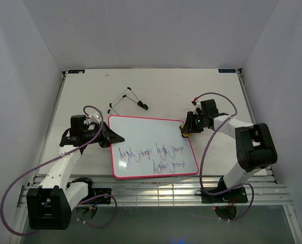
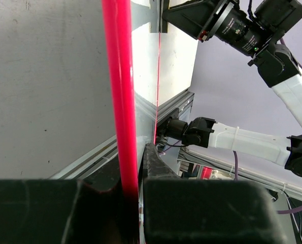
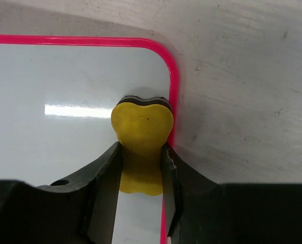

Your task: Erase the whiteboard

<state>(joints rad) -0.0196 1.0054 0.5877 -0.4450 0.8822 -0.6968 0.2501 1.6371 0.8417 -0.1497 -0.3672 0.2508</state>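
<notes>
The whiteboard is tilted, its left side held up off the table, pink-red rimmed, with blue-purple scribbles across its near half. My left gripper is shut on the board's left rim; in the left wrist view that rim runs up as a red bar from between the jaws. My right gripper is shut on a small yellow eraser, which rests on the board's far right corner, just inside the rim. The eraser's dark felt underside peeks out at its far end.
A thin black wire stand lies folded on the table beyond the board. White walls enclose the table on three sides. An aluminium rail runs along the near edge by the arm bases.
</notes>
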